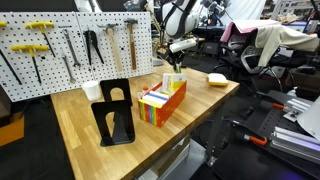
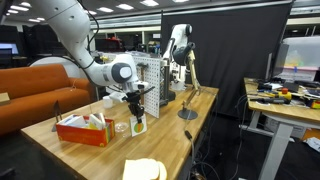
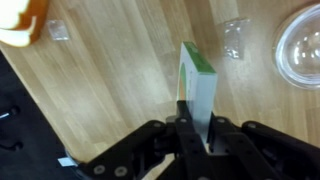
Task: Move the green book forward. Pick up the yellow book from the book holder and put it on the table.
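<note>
My gripper (image 3: 197,122) is shut on the green book (image 3: 197,82), a thin book with a green cover and pale page edges. It holds the book upright just above the table (image 3: 120,80). In both exterior views the gripper (image 1: 175,68) (image 2: 137,116) hangs beyond the far end of the book holder (image 1: 163,103) (image 2: 82,131), a long orange box with small books in it. One orange corner of a pale yellow flat thing shows in the wrist view (image 3: 20,22). I can make out a yellow book in the holder.
A black bent-metal bookend (image 1: 115,113) stands beside the holder. A pale yellow flat thing (image 1: 217,78) (image 2: 143,170) lies near a table corner. A clear bowl (image 3: 300,45) and small clear plastic bits (image 3: 235,40) lie near the gripper. A pegboard with tools (image 1: 70,40) lines one edge.
</note>
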Controlling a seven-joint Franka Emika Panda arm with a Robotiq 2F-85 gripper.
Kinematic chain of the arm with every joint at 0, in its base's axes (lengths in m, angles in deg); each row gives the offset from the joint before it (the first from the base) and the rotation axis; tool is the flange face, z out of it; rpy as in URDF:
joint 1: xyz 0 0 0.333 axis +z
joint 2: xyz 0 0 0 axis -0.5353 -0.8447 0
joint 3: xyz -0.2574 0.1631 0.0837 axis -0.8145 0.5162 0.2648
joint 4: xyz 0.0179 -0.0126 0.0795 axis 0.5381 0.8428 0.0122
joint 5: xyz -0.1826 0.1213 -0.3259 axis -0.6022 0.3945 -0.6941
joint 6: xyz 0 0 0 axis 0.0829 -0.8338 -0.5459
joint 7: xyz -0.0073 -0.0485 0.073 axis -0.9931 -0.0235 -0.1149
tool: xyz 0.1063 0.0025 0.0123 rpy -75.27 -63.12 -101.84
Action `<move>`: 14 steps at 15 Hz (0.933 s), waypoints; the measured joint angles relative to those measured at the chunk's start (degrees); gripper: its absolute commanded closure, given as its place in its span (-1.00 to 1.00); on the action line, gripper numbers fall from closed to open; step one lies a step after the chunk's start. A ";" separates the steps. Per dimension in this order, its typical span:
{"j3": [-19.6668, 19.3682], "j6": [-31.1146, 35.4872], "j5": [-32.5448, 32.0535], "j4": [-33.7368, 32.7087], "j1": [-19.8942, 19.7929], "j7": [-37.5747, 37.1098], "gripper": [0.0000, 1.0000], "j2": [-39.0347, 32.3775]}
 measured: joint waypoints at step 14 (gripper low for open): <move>-0.87 5.65 -5.57 39.33 0.43 -15.42 0.93 29.38</move>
